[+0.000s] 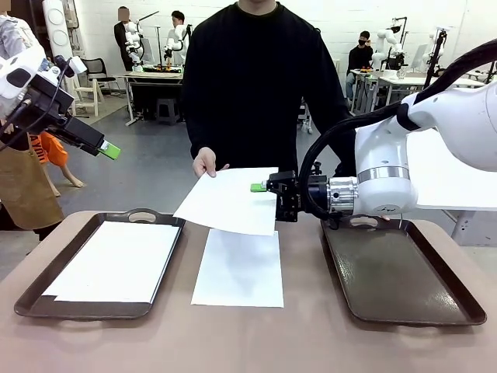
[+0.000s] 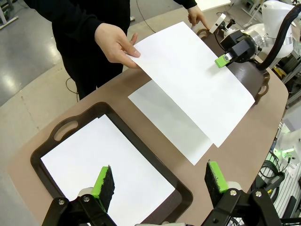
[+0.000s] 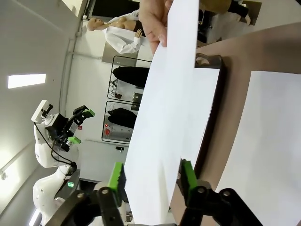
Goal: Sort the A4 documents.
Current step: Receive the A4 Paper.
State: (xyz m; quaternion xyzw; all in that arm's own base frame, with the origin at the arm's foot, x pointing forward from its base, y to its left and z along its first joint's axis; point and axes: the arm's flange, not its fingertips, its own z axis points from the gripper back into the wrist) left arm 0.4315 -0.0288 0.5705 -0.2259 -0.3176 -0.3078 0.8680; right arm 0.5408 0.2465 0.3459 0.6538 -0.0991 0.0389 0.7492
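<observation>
A person's hand (image 1: 206, 162) holds one A4 document (image 1: 229, 200) tilted in the air over the middle of the table. My right gripper (image 1: 258, 187) reaches in from the right, level with the sheet's right edge. In the right wrist view the sheet (image 3: 164, 117) passes between the two green pads (image 3: 117, 181), which stand apart on either side of it. A second sheet (image 1: 239, 268) lies flat on the table below. A third (image 1: 116, 260) lies in the left tray (image 1: 101, 311). My left gripper (image 1: 109, 149) hangs open and empty, high at the left.
An empty dark brown tray (image 1: 396, 272) sits at the right, under my right arm. The person stands at the far edge, the other hand (image 2: 196, 16) resting near that tray's handle. Bare tabletop runs along the near edge.
</observation>
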